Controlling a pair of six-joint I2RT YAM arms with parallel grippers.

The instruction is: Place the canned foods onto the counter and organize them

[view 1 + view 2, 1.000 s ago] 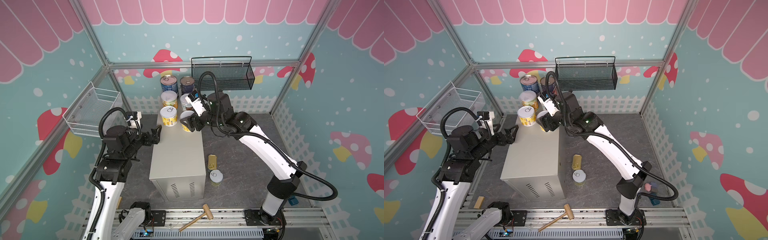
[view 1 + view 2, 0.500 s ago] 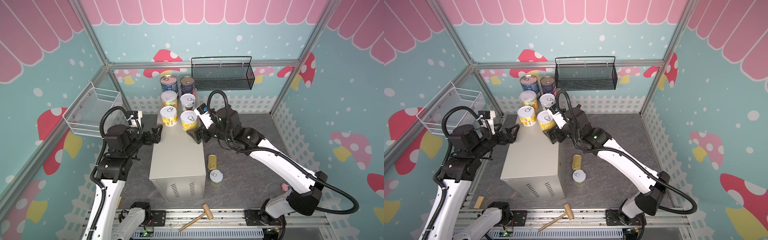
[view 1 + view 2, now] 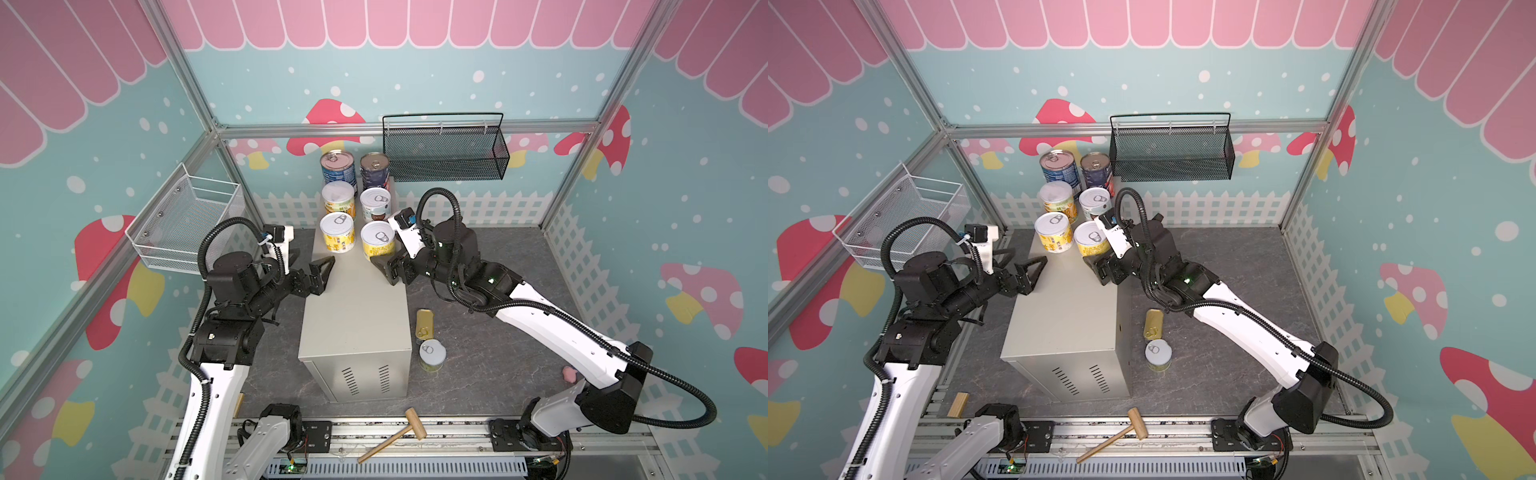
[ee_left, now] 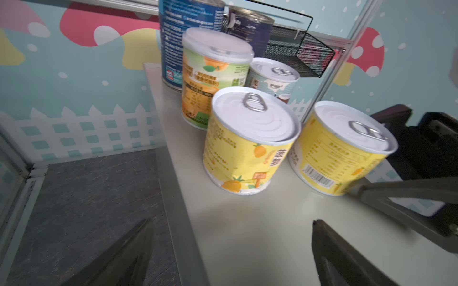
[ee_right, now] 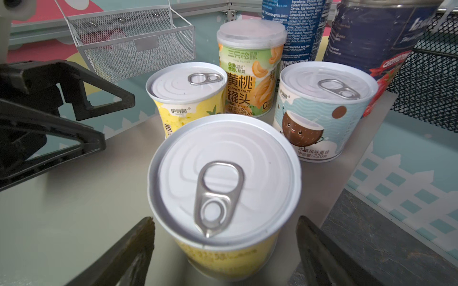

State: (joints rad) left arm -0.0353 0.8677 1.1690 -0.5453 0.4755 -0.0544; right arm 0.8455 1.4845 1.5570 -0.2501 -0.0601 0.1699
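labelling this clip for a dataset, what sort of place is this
Most likely a staged robot test cell dressed as a toy shop: mushroom-print walls on an aluminium frame, two robot arms bolted to a front rail, and canned foods lined up on a metal-box counter.

**Robot body.** Two arms flank the counter [image 3: 353, 307]. Left arm [image 3: 212, 399] and right arm [image 3: 552, 328]: white links, black joint housings, black corrugated cables [image 3: 437, 191] in loops, black triangular open-frame fingers [image 3: 321, 272]. A green indicator light [image 3: 490, 280] shows on the right arm.
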